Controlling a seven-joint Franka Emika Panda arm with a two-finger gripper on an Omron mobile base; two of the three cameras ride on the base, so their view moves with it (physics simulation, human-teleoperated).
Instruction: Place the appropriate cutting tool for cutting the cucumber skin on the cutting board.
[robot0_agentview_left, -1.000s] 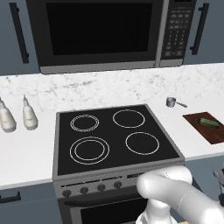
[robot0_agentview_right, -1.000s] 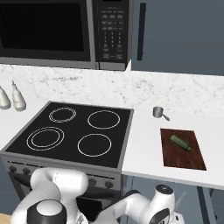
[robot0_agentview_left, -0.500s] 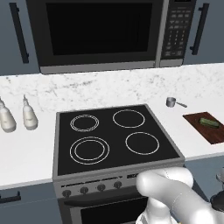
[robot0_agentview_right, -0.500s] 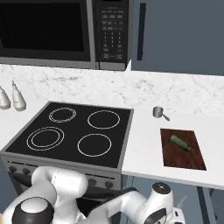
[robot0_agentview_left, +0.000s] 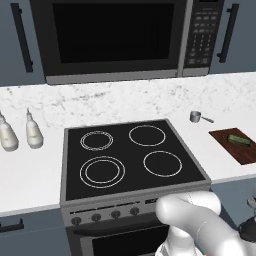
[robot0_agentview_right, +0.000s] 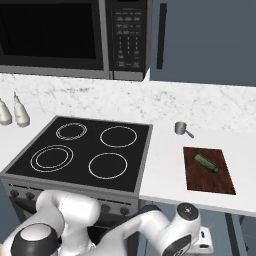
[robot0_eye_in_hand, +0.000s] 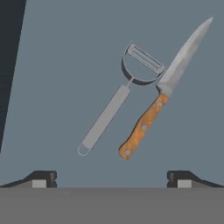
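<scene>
Gripper (robot0_eye_in_hand: 111, 177) fingers are spread wide, holding nothing. Since a moment ago the arm has risen a little at the frame's bottom right, so the peeler (robot0_eye_in_hand: 118, 103) now lies mid-frame beside a knife (robot0_eye_in_hand: 164, 89). Cucumber (robot0_agentview_right: 206, 162) waits on the cutting board (robot0_agentview_right: 220, 182), at the right on the bench (robot0_agentview_right: 165, 175).

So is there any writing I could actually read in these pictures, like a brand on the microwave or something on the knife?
Nothing legible anywhere.
Microwave keypad: rows of small pale marks on the buttons, too small and blurred to read.
Stove knobs: no readable marks.
Knife and peeler: bare, no brand or number.
Two bottles: plain, no labels.
</scene>
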